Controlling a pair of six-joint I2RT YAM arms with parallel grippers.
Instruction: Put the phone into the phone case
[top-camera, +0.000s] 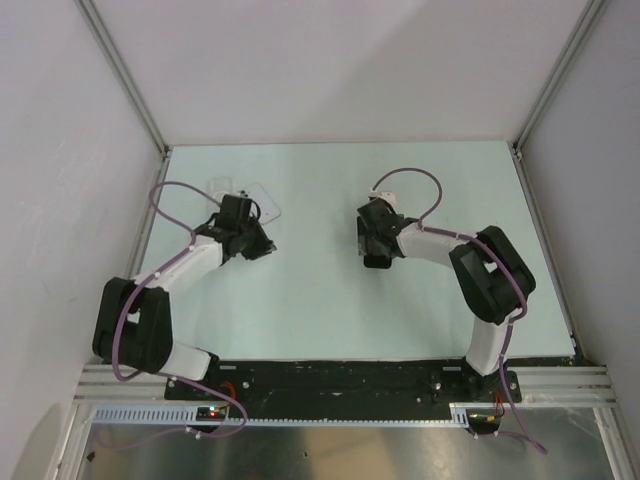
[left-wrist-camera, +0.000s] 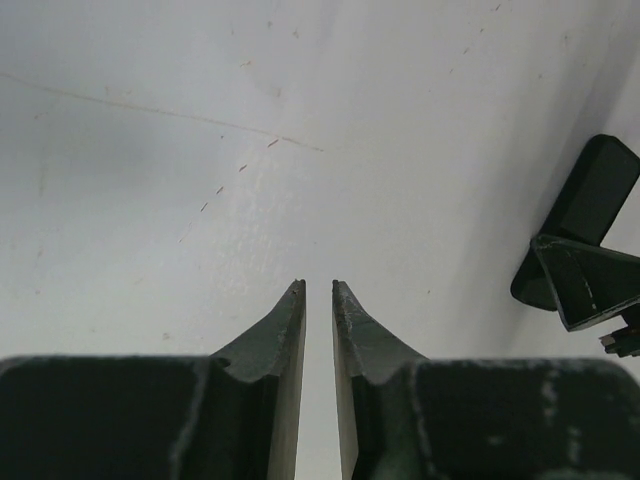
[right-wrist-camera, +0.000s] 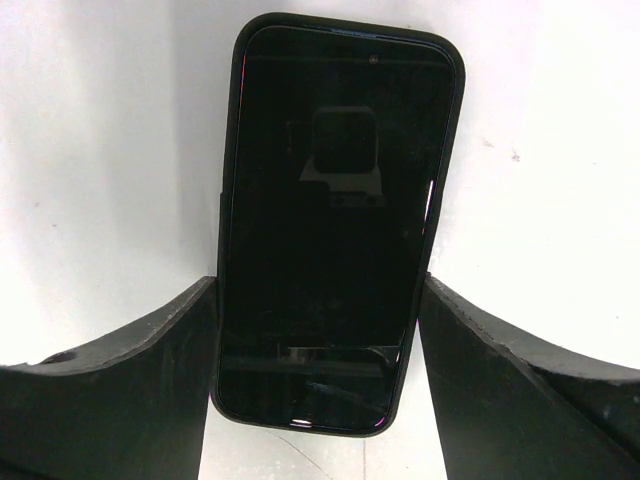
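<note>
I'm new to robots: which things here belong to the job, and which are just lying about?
Job: phone, clear phone case, right gripper around the phone, left gripper.
Just there: table, purple cables.

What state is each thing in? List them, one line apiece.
phone: face up, screen dark, not in the case.
phone case: clear, flat on the table, no phone in it, partly hidden by the left arm.
left gripper: shut but for a thin slit, holding nothing.
right gripper: opening, fingers at the phone's long sides.
</note>
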